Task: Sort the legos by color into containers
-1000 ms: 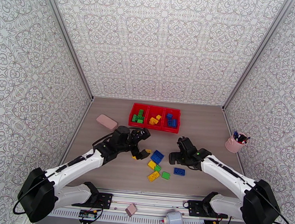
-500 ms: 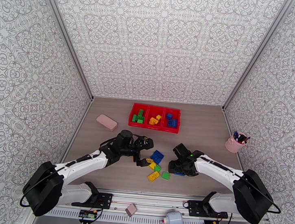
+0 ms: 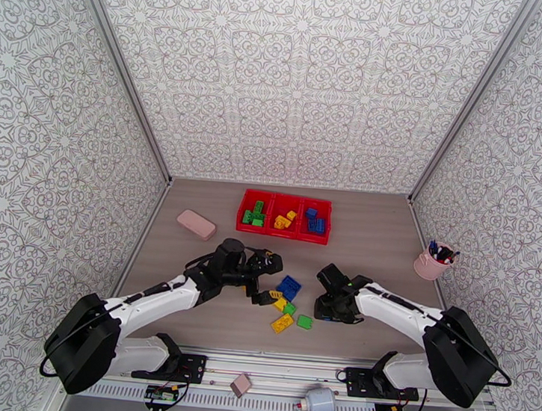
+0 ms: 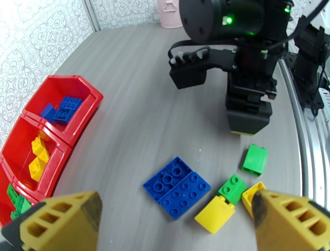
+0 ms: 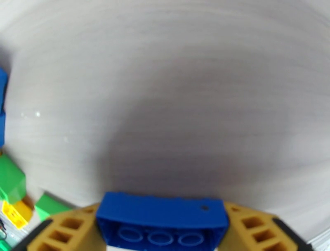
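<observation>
Partly done: red tray point(image 3: 298, 238), far centre, part-filled by colour. Loose near centre: blue plate point(image 4: 176, 192), yellow bricks point(image 4: 214, 214), green bricks point(image 4: 254, 160). Right gripper point(image 5: 161, 235) clamped on blue brick point(image 5: 161, 214), low over the table; left gripper point(image 4: 173, 216) spread wide, empty.

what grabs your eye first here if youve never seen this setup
A red tray sits at the table's far middle, its three compartments holding green, yellow and blue bricks. Nearer, the right gripper clamps a blue brick, while the open left gripper hovers over the loose pile.
</observation>
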